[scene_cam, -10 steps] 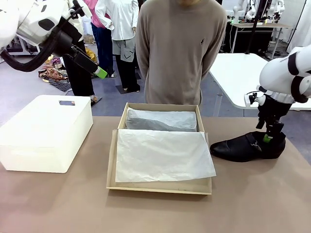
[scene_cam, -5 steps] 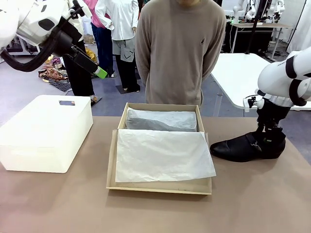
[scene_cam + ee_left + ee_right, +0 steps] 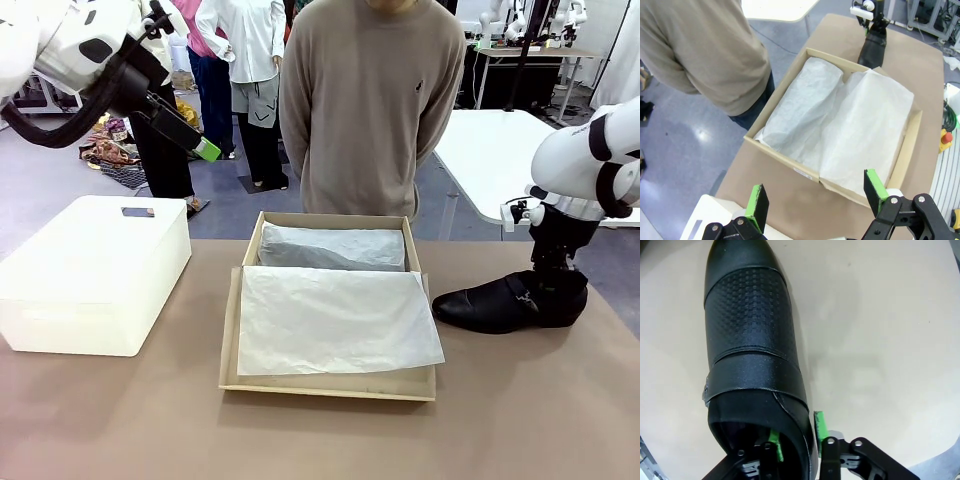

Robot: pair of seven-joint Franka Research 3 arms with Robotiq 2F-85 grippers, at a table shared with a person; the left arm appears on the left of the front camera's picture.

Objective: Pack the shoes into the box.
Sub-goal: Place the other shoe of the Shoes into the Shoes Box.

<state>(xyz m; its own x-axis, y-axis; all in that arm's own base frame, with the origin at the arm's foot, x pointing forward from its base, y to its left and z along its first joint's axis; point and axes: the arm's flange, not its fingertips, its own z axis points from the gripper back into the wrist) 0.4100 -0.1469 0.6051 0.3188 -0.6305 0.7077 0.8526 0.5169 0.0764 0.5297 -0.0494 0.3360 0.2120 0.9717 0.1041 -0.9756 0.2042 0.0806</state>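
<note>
So, on the brown table [image 3: 520, 400] the tissue-lined cardboard shoebox [image 3: 330, 385] sits open mid-frame, one black dress shoe [image 3: 490, 305] not yet packed just beside its right wall with nothing blocking the lift, my right gripper [image 3: 796, 432] closing on its heel collar, my left gripper [image 3: 816, 195] spread wide, upper left.

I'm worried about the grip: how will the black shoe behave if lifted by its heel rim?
The shoe looks stiff, keeping its shape unsupported, so it probably won't flop. With the right claw astride one heel wall, the long toe may dip. Its glossy leather might slip between the pads.
</note>
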